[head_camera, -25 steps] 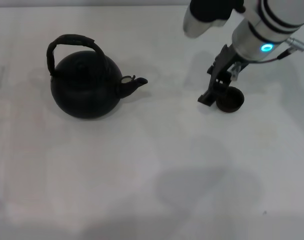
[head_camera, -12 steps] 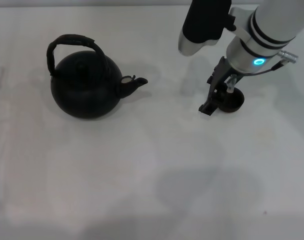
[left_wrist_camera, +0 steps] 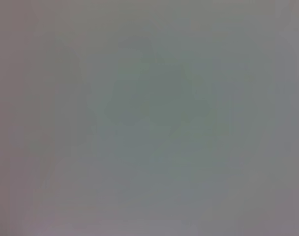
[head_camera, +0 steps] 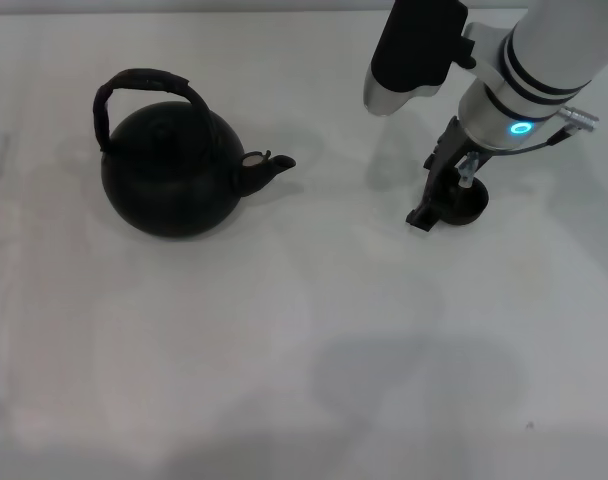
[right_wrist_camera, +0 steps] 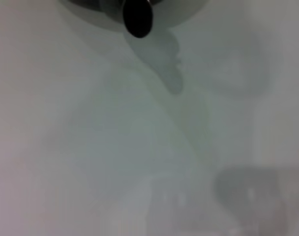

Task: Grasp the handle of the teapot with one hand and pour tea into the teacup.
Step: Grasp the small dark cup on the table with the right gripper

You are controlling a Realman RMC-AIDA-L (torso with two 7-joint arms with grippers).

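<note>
The matte-black teapot (head_camera: 169,180) stands on the table at the left of the head view. Its stubby spout (head_camera: 267,166) points right, toward the teacup. Its black arched handle (head_camera: 144,85) loops over the top, and nothing holds it. The small dark teacup (head_camera: 470,205) sits at the right. My right gripper (head_camera: 442,205) is down at the teacup's left side, touching or just beside its rim. The right wrist view shows only pale table and a dark blurred shape (right_wrist_camera: 137,19) at one edge. My left gripper is out of view; its wrist view is blank grey.
The white table (head_camera: 304,340) carries only the teapot and the teacup. My right arm (head_camera: 524,70) reaches in from the upper right, above the cup. A wide stretch of bare table lies between spout and cup.
My right gripper has come down and shifted slightly right, closing in on the teacup's left side. The teacup and the teapot have stayed in place.
</note>
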